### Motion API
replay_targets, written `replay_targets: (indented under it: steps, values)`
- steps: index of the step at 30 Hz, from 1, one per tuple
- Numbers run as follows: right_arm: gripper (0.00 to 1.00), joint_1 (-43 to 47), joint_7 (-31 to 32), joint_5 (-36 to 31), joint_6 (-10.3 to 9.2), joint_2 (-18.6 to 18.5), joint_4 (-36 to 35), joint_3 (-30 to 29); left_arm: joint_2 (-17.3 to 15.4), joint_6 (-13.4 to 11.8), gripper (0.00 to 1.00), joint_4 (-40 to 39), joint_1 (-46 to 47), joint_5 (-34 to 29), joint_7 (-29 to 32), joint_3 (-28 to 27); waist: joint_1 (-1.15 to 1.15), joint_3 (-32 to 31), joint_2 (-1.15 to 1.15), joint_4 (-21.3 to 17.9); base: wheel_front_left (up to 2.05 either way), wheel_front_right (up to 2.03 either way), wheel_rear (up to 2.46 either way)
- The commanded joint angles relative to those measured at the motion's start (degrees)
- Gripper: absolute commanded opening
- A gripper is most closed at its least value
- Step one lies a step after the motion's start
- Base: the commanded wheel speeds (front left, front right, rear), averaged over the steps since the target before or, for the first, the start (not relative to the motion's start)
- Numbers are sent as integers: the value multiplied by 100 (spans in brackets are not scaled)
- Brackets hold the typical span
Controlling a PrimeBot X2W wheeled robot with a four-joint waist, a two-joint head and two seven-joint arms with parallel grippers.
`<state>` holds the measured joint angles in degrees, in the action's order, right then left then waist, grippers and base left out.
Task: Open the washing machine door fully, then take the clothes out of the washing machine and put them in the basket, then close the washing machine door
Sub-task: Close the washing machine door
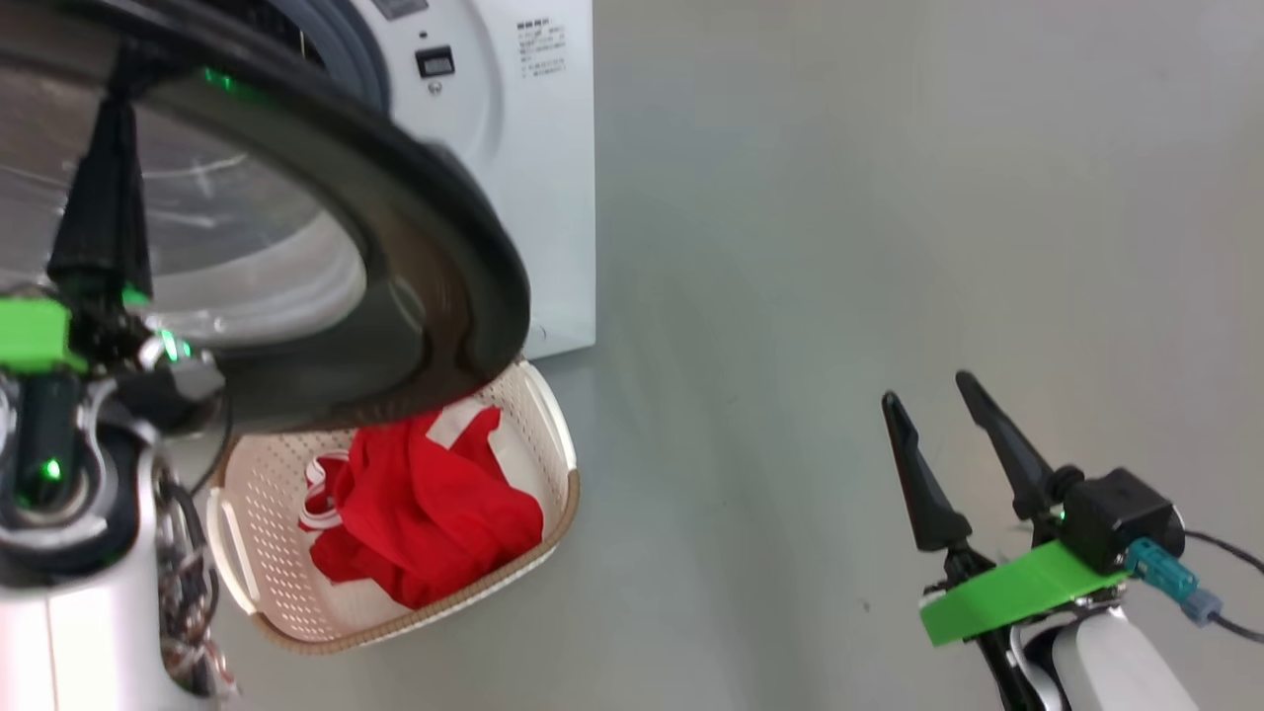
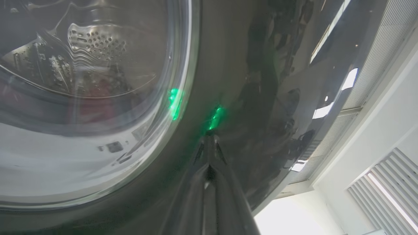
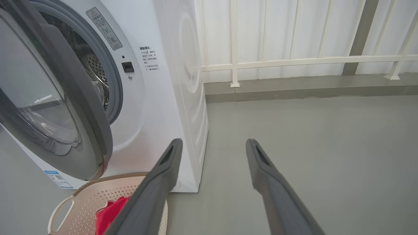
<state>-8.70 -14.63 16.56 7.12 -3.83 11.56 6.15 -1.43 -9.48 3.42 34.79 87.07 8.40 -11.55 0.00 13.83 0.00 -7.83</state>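
You are on the last step, by the look of it: the clothes (image 1: 425, 504) lie in the basket (image 1: 259, 513) at the lower left of the head view, on the floor (image 1: 839, 247) just in front of the washing machine (image 1: 513, 178). The washing machine door (image 1: 449, 212) stands part open, hanging over the basket's far end.

Your left gripper (image 2: 209, 139) is closed on nothing, its tips set against the door's glossy black rim. Your right gripper (image 1: 926, 387) is spread wide and empty at the lower right, well apart from everything.

The next move calls for a steady push on that rim, swinging the door towards the grey ring until it latches. A reddish tint shows through the window in the left wrist view; it may be only a reflection, so check the drum (image 3: 94, 68) first.

As for writing, there is a printed text block (image 3: 149, 58) by the opening, a warning sticker (image 3: 104, 27) with a triangle above it, and a blue-edged sticker (image 3: 57, 179) low on the front, all too small to read, and no brand name can be made out
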Motion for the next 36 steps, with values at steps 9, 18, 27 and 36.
replay_targets:
  steps: [9,18,27,36]
  values:
    - [100,-371,-37,-87,36,-27,-176,139,-289,262,0,376,893,48,46,-106,0,434,0,-80,0,0,0]
    - [100,-396,-37,-91,36,1,-125,103,-317,473,15,737,1063,193,162,-165,0,403,0,-73,0,0,0]
    - [100,-277,-37,-78,36,13,-81,66,-519,950,100,345,190,-147,309,-34,0,-51,0,40,0,0,0]
    - [100,-92,-37,-64,36,9,-51,25,-751,1527,100,-158,-1112,-1337,-352,214,0,-515,0,175,0,0,0]
